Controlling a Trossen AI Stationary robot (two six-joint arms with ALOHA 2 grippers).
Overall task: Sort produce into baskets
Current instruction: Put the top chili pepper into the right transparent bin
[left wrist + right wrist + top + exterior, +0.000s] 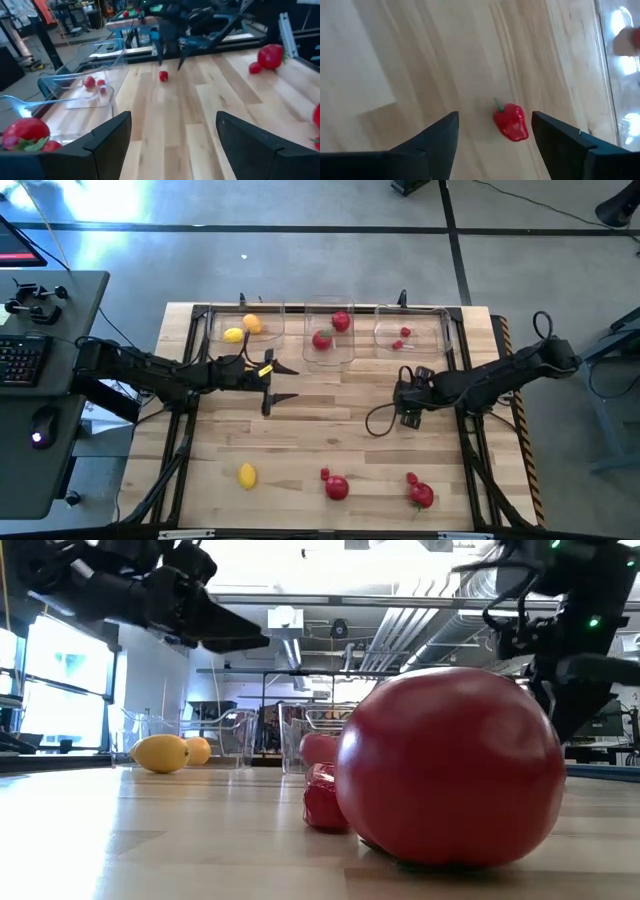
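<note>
Overhead, table-level and two wrist cameras share the wooden table [300,430].

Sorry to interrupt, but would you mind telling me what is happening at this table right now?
Two robot arms are sorting toy fruit into three clear bins. The right end effector stands open over a small red berry lying on the wood outside the bins. The left end effector waits open near the lemon bin. A lemon and several red fruits lie unsorted.
</note>
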